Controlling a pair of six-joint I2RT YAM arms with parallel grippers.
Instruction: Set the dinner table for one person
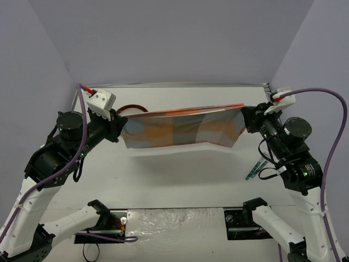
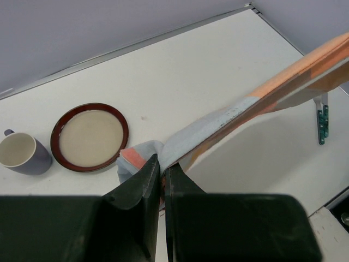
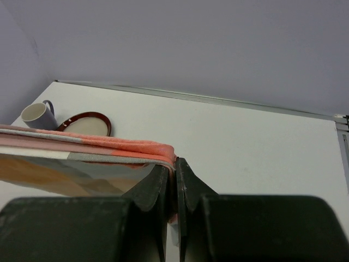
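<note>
Plaid cloth mat (image 1: 182,130) hangs over the surface (image 1: 180,174) between my left end effector (image 2: 162,169) and right end effector (image 3: 174,169), both clamped on it; mug (image 2: 22,154) and plate (image 2: 90,136) sit empty.

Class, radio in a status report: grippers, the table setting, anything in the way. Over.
Both shut: left gripper and right gripper on the plaid mat, one each end. Mat stretched above the dinner table. Plate and mug close by left end.
</note>
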